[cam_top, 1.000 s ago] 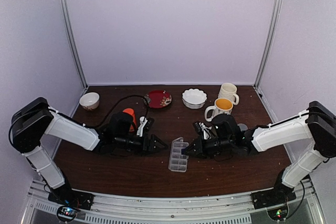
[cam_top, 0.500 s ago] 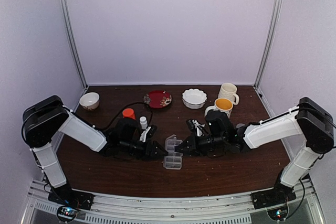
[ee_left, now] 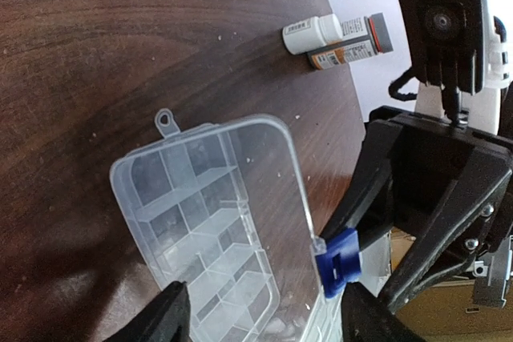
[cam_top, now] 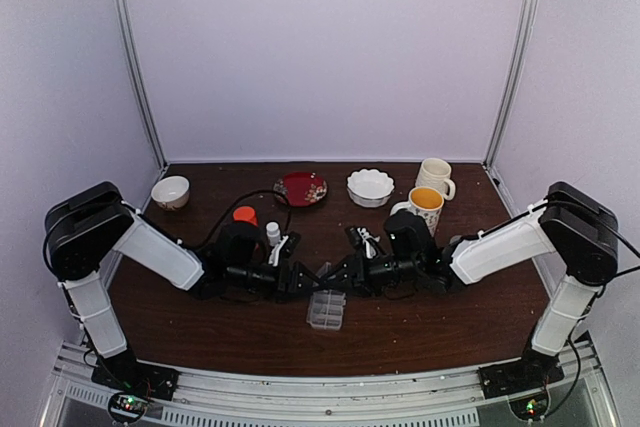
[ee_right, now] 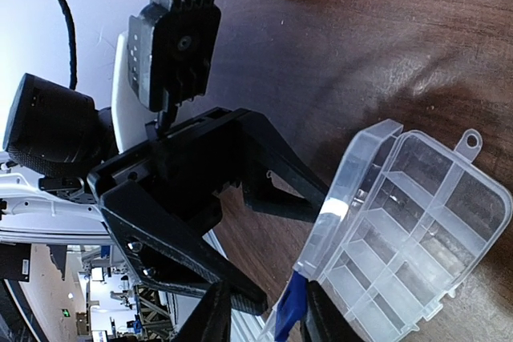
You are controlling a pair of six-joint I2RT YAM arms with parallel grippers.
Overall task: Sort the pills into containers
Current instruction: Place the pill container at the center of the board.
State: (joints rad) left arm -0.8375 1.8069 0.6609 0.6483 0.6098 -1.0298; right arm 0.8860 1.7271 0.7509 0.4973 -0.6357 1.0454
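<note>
- While the pill box (cam_top: 326,311) is lying on the brown table (cam_top: 200,337) between my two arms, I am holding my left pincer (cam_top: 305,279) at its left side and my right pincer (cam_top: 342,275) at its right side, with the tips facing each other.
- My left pincer is standing wide. Its fingers (ee_left: 164,318) are straddling one end of the box without squeezing it, and one black tip is sitting right at the box's raised clear edge.
- My right pincer is standing partly apart, narrower than the left, and is gripping nothing. The blue clasp is sitting on the box's rim.
- The box is sitting hinged partly open, with its two clear halves at an angle. I cannot tell which half is the lid.
- The cells (ee_right: 417,222) are showing as a grid through the clear plastic. They look empty to me.
- Beyond the box to its left, an orange-capped bottle (cam_top: 245,215) and a small white bottle (cam_top: 273,234) are sitting beside my left arm.
- Beyond the box to its right, a white-capped bottle (ee_left: 311,34) and a brown-labelled bottle (ee_left: 349,50) are sitting side by side.
- Well beyond the box, a red plate (cam_top: 302,188), a white scalloped bowl (cam_top: 370,187), a cream mug (cam_top: 435,175) and a yellow-lined mug (cam_top: 420,205) are sitting along the back of the table.
- Far to the left of the box, a small bowl (cam_top: 170,192) is sitting near the table's back corner.
</note>
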